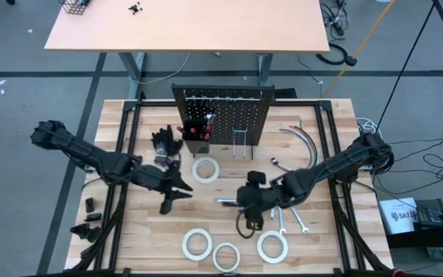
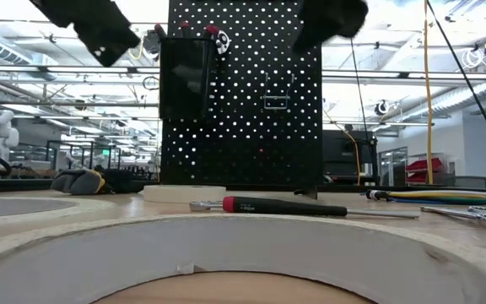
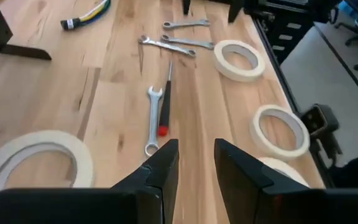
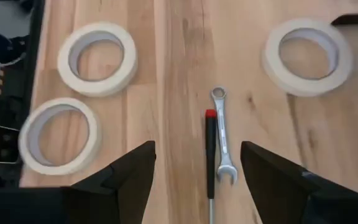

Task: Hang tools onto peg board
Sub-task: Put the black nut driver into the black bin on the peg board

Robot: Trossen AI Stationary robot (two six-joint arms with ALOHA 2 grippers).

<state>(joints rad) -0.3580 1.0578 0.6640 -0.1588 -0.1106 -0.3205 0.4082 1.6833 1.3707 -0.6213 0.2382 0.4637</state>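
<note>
Step in hand: reaching for a tool. The right gripper point(image 4: 194, 165), fingers spread and empty, hovers over the screwdriver point(image 4: 211, 149) and wrench point(image 4: 222, 144) lying mid-table before the peg board point(image 1: 223, 111). Next: descend, pinch the screwdriver. The left gripper point(image 3: 196, 171), part-open and empty, waits nearby.

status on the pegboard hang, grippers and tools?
Right gripper open, empty, over screwdriver and wrench. Left gripper part open, empty, hovering mid-table. Both tools flat on table, peg board untouched. Nothing blocking.

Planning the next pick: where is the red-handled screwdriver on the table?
High view: the screwdriver lies mid-table beside a wrench, just in front of the open right gripper.
</note>
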